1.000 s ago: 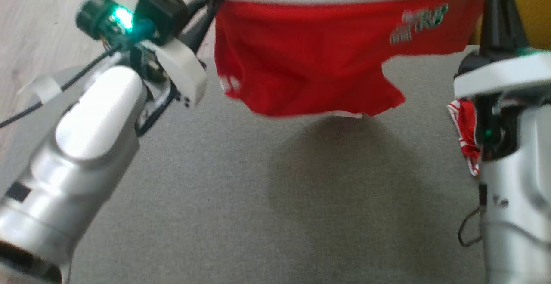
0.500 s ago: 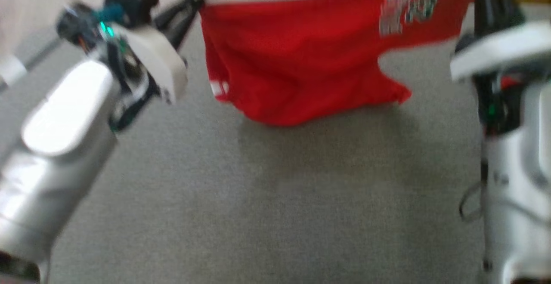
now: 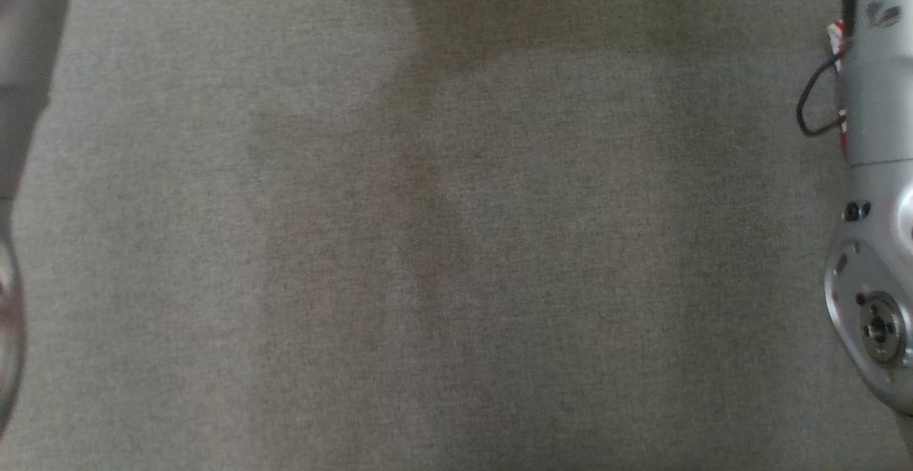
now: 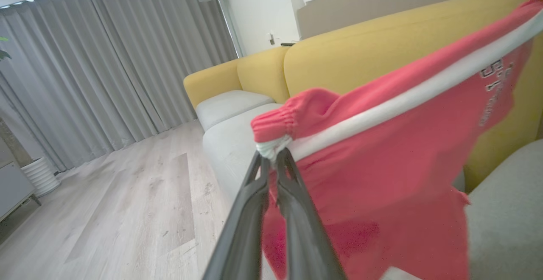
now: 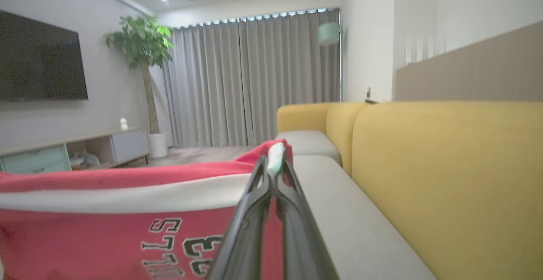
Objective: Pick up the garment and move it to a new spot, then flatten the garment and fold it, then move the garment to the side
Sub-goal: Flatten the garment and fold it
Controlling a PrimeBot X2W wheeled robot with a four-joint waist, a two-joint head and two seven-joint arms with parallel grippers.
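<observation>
- Since a second ago the head camera has tipped down: it now looks at the grey seat (image 3: pixel 456 242), with the left forearm (image 3: pixel 21 64) and right forearm (image 3: pixel 874 135) at its edges (the camera shifted, and the hands moved too with the garment).
- Left hand (image 4: pixel 273 160): fingers pressed together, clamped on the gathered waistband corner of the garment (image 4: pixel 382 178).
- From that hand's fingertips the red cloth with its white stripe stretches away to the right and hangs down past the fingers.
- Right hand (image 5: pixel 274 163): fingers together, pinching the garment's (image 5: pixel 85 229) other top corner, with the cloth spread out to the left of the fingers, lettering facing the camera.
- Garment is held up, taut between both hands; I cannot tell whether its hem touches the seat.
- Yellow sofa back (image 5: pixel 445 165) runs to the right of the right hand, and curtains (image 5: pixel 254 80) hang far beyond its fingertips.
</observation>
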